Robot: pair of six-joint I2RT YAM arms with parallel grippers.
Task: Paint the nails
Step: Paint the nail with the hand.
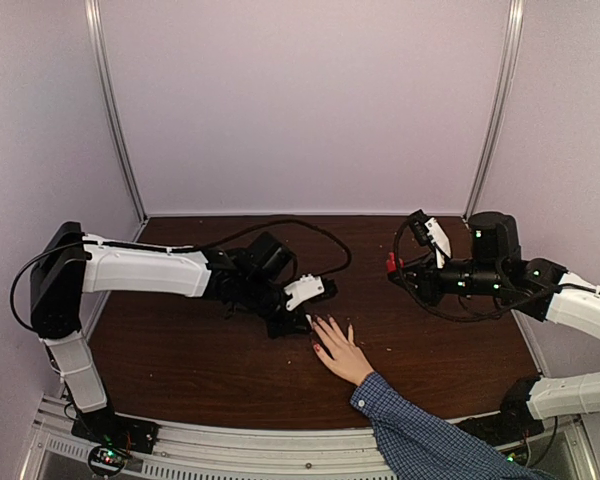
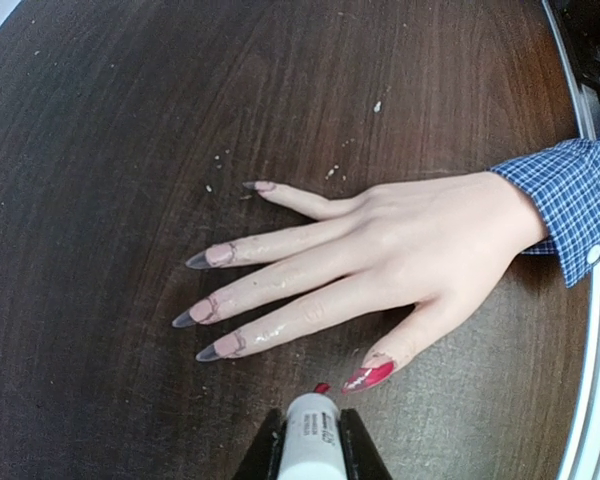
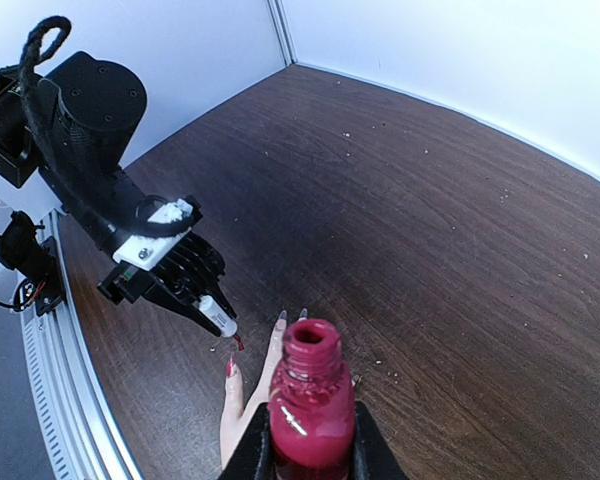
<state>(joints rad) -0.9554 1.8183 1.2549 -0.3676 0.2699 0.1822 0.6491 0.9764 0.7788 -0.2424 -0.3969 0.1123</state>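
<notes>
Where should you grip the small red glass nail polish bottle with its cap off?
Grip the red glass bottle on its wide body, below the narrow neck, pinching from two opposite sides. It stands upright, mouth open on top; keep that clear. The right gripper holds it so.

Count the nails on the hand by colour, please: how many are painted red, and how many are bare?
red nails: 1 (the thumb)
bare nails: 4 (the other four fingers)
total: 5
</notes>
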